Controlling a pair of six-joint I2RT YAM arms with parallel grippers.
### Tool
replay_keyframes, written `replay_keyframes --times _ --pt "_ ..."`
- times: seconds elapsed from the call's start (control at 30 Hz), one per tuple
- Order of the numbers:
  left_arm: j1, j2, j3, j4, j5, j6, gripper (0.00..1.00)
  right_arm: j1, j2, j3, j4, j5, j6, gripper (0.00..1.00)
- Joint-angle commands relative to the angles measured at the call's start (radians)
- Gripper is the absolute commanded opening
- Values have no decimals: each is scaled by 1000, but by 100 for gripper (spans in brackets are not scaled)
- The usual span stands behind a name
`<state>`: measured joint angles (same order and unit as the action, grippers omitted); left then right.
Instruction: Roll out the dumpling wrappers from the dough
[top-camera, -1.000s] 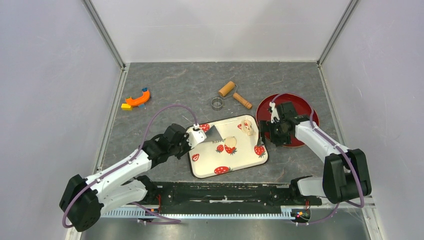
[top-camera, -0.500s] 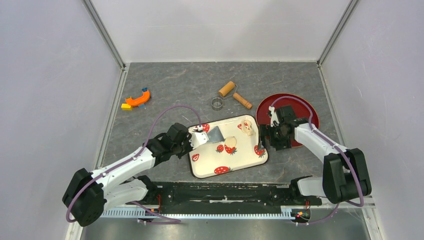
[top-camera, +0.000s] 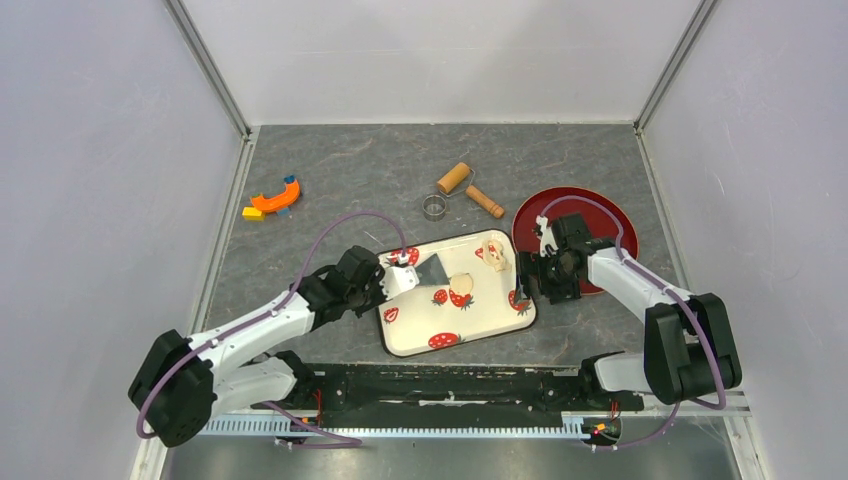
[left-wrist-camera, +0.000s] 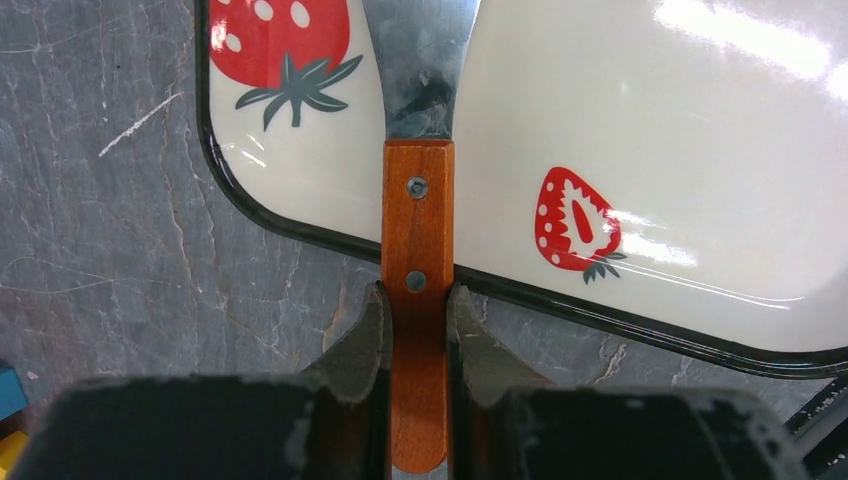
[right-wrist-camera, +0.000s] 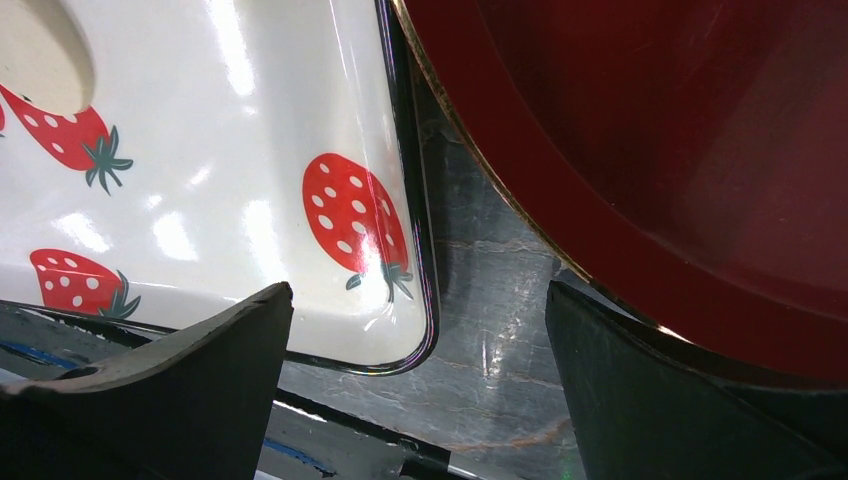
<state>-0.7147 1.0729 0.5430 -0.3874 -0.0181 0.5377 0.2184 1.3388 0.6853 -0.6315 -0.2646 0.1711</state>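
A strawberry-print tray (top-camera: 410, 338) lies mid-table. On it rests a flattened pale dumpling wrapper (top-camera: 461, 282), also seen at the right wrist view's top left corner (right-wrist-camera: 35, 50). A small lump of dough (top-camera: 494, 252) sits near the tray's far right corner. My left gripper (top-camera: 400, 277) (left-wrist-camera: 417, 296) is shut on the wooden handle (left-wrist-camera: 417, 230) of a metal scraper; its blade (top-camera: 432, 268) (left-wrist-camera: 420, 60) lies over the tray, just left of the wrapper. My right gripper (top-camera: 530, 283) (right-wrist-camera: 418, 300) is open and holds nothing, over the gap between the tray's right edge and the red plate (top-camera: 610, 215).
A wooden roller (top-camera: 455, 178) with its handle (top-camera: 487, 203) and a small metal ring cutter (top-camera: 433, 206) lie behind the tray. An orange curved tool (top-camera: 275, 198) lies at far left. The red plate (right-wrist-camera: 700, 150) sits close to the tray's far right corner.
The left gripper has pushed the scraper a little rightward, its blade nearer the wrapper. The right gripper has shifted slightly nearer, still open.
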Motion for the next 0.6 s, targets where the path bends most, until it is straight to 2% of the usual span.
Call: replay_keyframes --times 0.0,0.57 --pt "0 18 17 -4 3 44 2 -5 3 -14 36 -18 -12 98" --pt "-45 147 94 -3 -38 -33 2 -5 19 -18 42 -24 -24 98"
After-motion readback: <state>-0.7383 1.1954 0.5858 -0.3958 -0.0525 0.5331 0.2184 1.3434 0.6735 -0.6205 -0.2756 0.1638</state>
